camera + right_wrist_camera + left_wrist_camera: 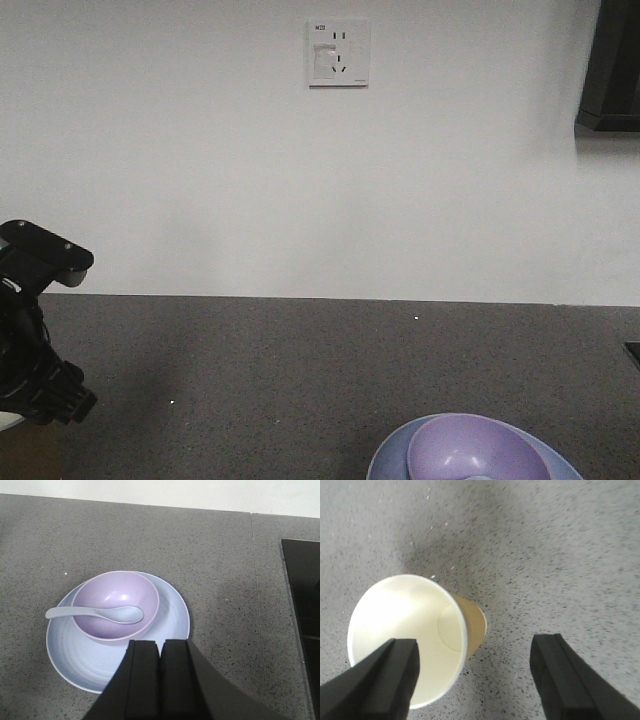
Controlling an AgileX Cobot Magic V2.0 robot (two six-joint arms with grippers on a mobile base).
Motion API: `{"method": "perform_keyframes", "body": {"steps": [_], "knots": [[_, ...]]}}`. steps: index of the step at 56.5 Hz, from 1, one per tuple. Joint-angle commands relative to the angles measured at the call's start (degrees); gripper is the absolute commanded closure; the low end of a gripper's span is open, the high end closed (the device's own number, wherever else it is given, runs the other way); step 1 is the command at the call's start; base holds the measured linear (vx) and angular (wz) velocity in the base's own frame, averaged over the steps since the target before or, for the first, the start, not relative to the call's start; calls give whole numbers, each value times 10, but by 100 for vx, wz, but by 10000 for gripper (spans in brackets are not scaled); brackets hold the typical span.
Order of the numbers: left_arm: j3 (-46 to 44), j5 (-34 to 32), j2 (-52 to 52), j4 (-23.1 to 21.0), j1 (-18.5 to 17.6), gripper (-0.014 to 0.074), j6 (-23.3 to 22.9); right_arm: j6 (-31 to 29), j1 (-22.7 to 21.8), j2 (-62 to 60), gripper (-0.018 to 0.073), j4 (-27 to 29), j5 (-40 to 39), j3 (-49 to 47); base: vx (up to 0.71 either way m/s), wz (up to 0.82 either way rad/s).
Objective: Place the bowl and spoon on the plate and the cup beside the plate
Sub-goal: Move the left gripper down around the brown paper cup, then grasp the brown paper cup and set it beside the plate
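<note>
Purple bowl [115,607], one spoon [95,613] inside, on one plate [170,625]; one cup [407,640] beneath the spread left claw [475,680]; right claw [160,680] pinched closed.

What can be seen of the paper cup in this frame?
The cup is a tapered paper cup, brown outside, with a white rim and a white, empty inside down to its round base. It stands upright on the speckled grey counter, well apart from the plate. The open left claw is over it, one finger overlapping its mouth in the wrist view, the other out to the side; contact cannot be told.
</note>
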Motion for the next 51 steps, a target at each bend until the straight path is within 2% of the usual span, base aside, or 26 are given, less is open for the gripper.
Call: {"method": "perform_keyframes", "body": {"steps": [1,14,20,27,37,47,51], "knots": [[10,-53,-18,7,10,21,-8,0,0,5,568,1,-38,-14,0,0],[57,-91,-10,6,20,24,-8,0,0,5,568,3,-37,-14,0,0],[63,-95,-1,3,20,64,-8,0,0,5,568,3,-33,-14,0,0],[63,-96,6,2,20,217,-8,0,0,5,568,5,-26,-14,0,0],[63,-105,6,2,20,606,-7,0,0,5,568,7,-25,-14,0,0],[54,-105,0,1,18,603,-6,0,0,5,568,13,-25,-14,0,0],[40,-97,-5,-13,11,603,-2,0,0,5,568,14,-25,-14,0,0]]}}
